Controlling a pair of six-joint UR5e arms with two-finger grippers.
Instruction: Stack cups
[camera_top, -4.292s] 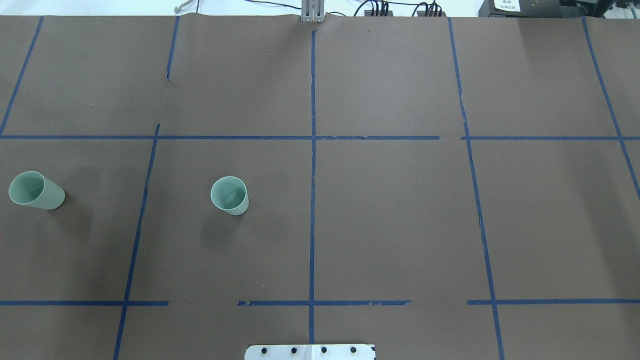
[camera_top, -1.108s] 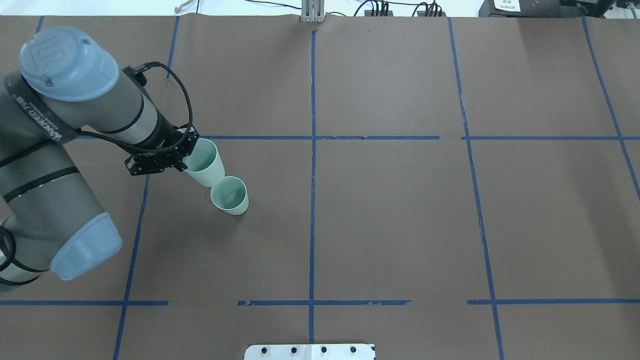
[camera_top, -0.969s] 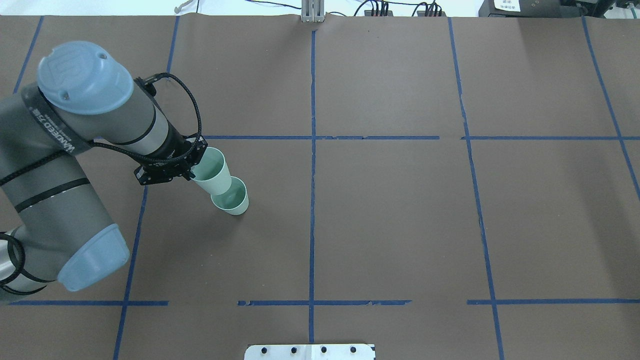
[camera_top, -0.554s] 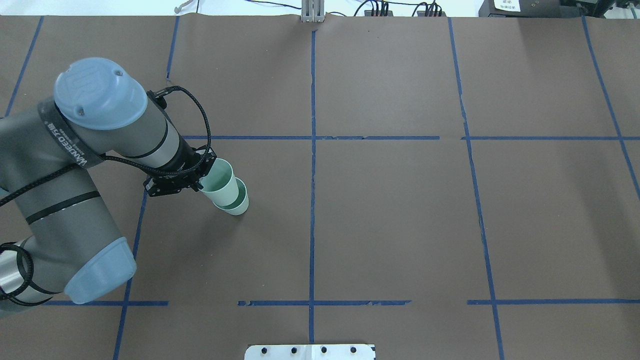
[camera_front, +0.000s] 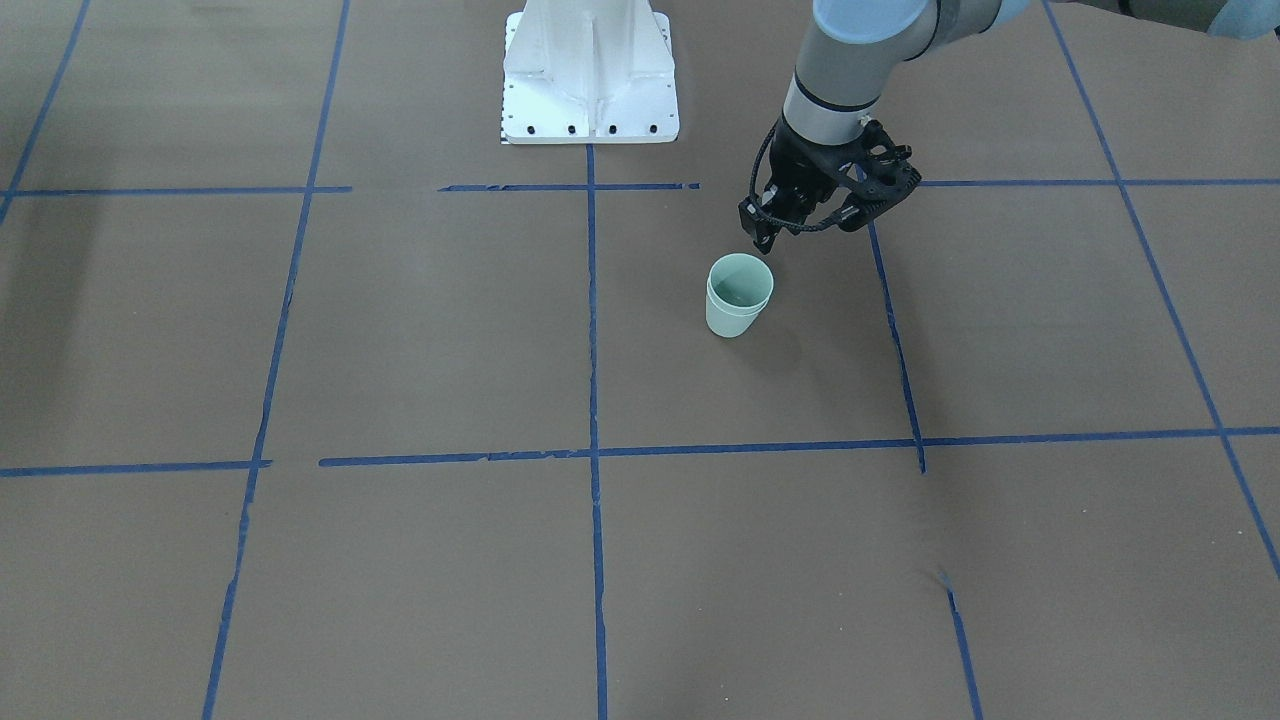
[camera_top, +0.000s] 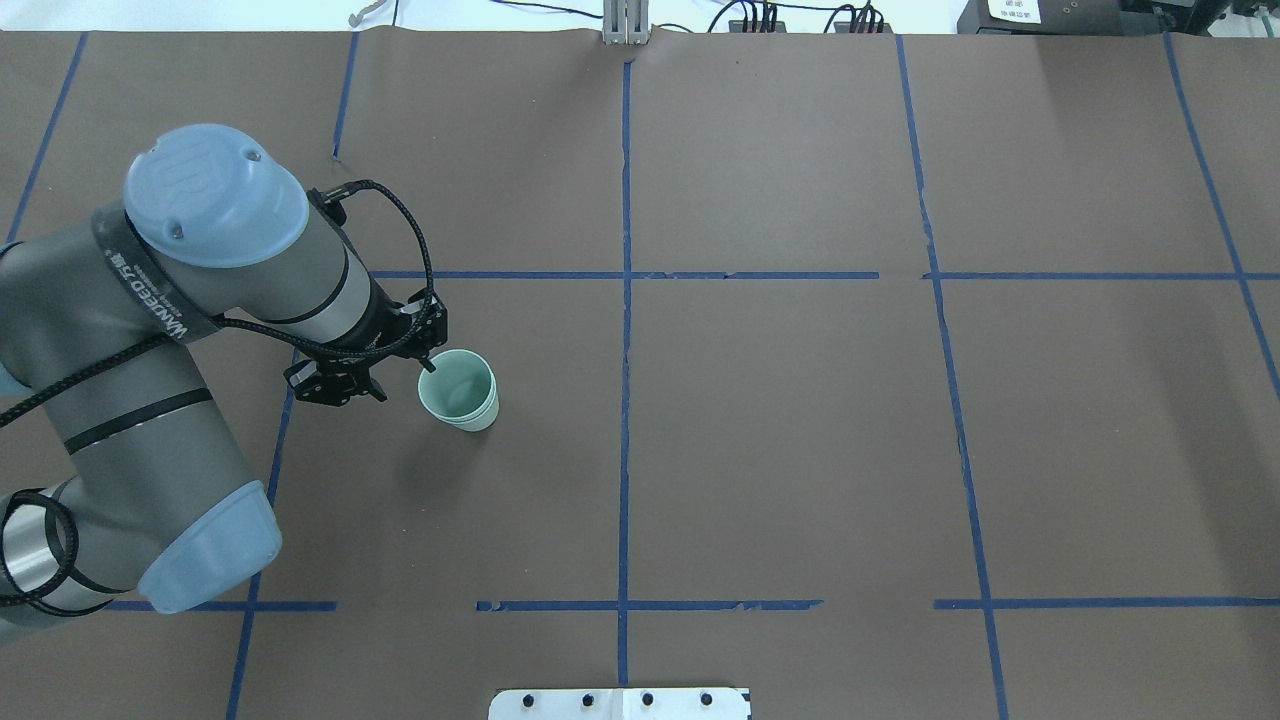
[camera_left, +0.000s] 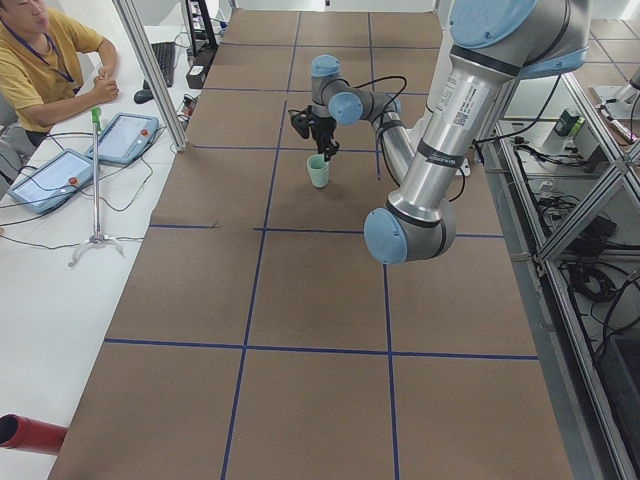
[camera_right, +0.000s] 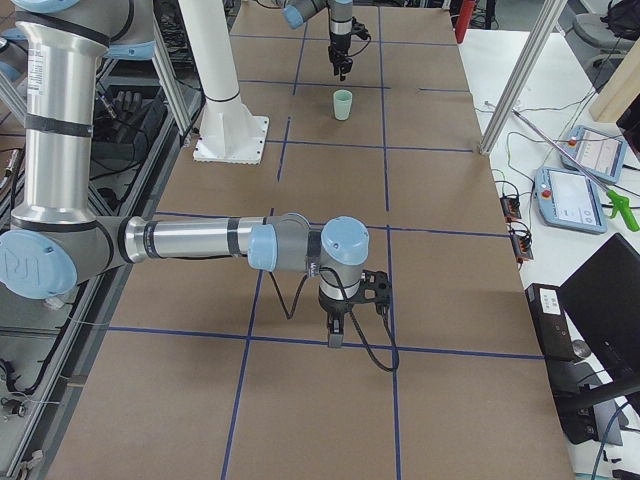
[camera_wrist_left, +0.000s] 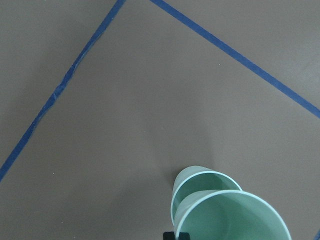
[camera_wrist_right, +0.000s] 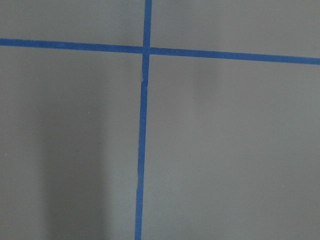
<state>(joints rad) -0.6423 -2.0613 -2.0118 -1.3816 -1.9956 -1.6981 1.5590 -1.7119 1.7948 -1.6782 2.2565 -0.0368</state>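
Note:
The two pale mint-green cups (camera_top: 459, 390) stand nested, one inside the other, on the brown table, left of centre. They also show in the front view (camera_front: 739, 295), the left side view (camera_left: 318, 171) and the right side view (camera_right: 343, 104). My left gripper (camera_top: 400, 380) is open and empty just beside the stack, with one fingertip (camera_top: 428, 364) at the rim. In the front view my left gripper (camera_front: 805, 225) hangs just behind the stack. The left wrist view shows one cup (camera_wrist_left: 235, 217) overlapping the other. My right gripper (camera_right: 335, 335) hangs low over the table far from the cups; it is open and empty.
The white robot base (camera_front: 588, 80) stands at the table's near edge (camera_top: 620, 703). Blue tape lines (camera_top: 625, 400) divide the brown table cover. An operator (camera_left: 40, 60) sits at a side desk with tablets (camera_left: 120, 135).
The left arm came in carrying the far-left cup, tilted it over the standing cup and lowered it in. The cup now sits nested and the gripper has let go.

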